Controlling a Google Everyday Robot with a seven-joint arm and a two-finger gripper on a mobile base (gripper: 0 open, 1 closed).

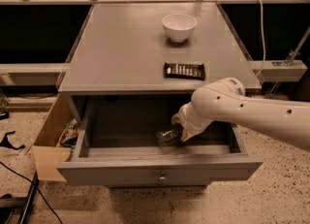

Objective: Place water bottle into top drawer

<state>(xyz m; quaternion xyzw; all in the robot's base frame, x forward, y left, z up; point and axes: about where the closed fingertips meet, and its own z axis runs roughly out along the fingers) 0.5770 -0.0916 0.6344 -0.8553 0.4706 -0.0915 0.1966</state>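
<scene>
The top drawer point(160, 172) is pulled open below the grey cabinet top; its flat front panel carries one small round knob at centre. The water bottle point(167, 137), clear crinkled plastic, lies on its side inside the drawer near the front right. My gripper point(182, 132) reaches down into the drawer from the right on a white arm and sits at the bottle's right end. The gripper's fingers cover the bottle's cap end.
A white bowl point(178, 26) and a dark flat snack bar point(183, 71) rest on the cabinet top point(116, 48). A brown cardboard box point(51, 143) with packets stands on the floor at the left. Black cables lie at the lower left.
</scene>
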